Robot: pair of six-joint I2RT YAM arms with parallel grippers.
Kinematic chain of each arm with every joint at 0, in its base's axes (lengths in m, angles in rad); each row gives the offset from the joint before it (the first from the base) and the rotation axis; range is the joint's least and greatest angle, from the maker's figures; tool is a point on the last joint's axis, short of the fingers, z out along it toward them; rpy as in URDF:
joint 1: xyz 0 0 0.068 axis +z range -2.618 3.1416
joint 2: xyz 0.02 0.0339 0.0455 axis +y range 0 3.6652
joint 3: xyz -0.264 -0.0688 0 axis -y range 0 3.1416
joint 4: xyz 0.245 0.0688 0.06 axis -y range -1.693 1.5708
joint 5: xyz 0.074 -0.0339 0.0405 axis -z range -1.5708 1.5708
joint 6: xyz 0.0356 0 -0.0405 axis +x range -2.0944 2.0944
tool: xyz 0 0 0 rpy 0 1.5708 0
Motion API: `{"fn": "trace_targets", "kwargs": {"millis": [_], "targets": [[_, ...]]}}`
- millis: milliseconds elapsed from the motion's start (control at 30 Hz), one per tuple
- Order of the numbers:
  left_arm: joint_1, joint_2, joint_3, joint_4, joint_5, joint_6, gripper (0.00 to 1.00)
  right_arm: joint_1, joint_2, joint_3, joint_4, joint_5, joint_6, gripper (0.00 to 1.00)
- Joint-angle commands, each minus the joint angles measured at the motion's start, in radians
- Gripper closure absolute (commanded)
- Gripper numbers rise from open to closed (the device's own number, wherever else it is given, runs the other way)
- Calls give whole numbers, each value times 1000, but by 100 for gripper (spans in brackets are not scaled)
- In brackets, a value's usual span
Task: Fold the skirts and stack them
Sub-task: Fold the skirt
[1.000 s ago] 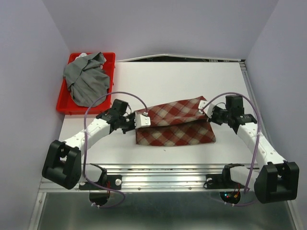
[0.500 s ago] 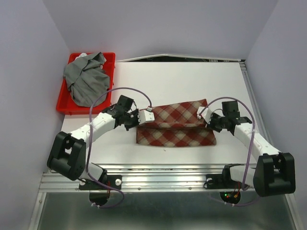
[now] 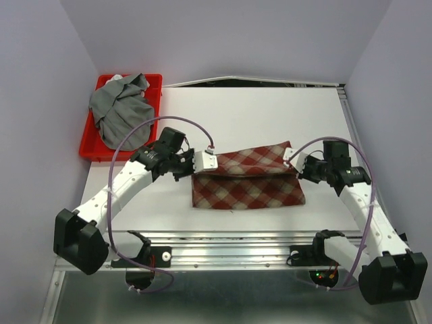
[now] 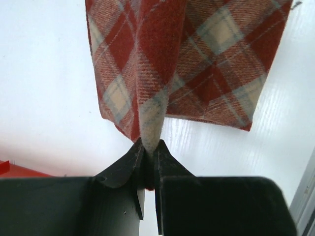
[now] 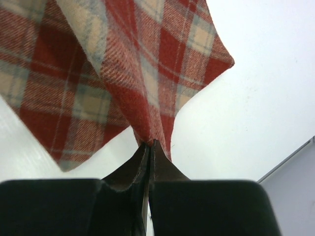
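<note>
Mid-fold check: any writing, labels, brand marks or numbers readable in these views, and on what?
No text can be read in any view.
The plaid skirt, the grey skirt and the red tray show no tag, print or number.

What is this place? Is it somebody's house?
Probably a robot lab booth, not a house: plain walls box in a white table, and two robot arms bolted to a metal rail hold a plaid skirt.
</note>
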State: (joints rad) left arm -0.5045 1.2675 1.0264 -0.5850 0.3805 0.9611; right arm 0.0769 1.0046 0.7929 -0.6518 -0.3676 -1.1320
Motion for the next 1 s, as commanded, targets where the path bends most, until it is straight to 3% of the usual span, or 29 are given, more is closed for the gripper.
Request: {"fn": "trace_targets", "kwargs": {"millis": [0, 233, 300, 433, 600, 833, 867, 933, 967], "targets": [[-26, -86, -47, -113, 0, 41, 100, -14, -87, 36, -164, 6, -74, 99], [-132, -67, -227, -15, 24, -51, 98, -14, -238, -275, -103, 28, -179, 99], [-189, -24, -258, 11, 41, -74, 94, -14, -244, -340, -62, 41, -192, 99], [-268, 61, -308, 82, 41, -134, 75, -14, -209, -431, 38, 75, -183, 99], [-282, 95, -307, 117, 43, -160, 58, -14, -124, -448, 147, 104, -164, 96], [-246, 115, -281, 129, 11, -205, 53, -14, 191, -402, 460, 153, -80, 99], [-233, 110, -263, 111, 18, -205, 50, -14, 240, -332, 490, 159, -51, 98], [-209, 72, -243, 94, 18, -200, 32, -14, 368, -234, 468, 167, 33, 93], [-206, 49, -223, 79, 14, -194, 30, -14, 393, -189, 431, 162, 56, 93]]}}
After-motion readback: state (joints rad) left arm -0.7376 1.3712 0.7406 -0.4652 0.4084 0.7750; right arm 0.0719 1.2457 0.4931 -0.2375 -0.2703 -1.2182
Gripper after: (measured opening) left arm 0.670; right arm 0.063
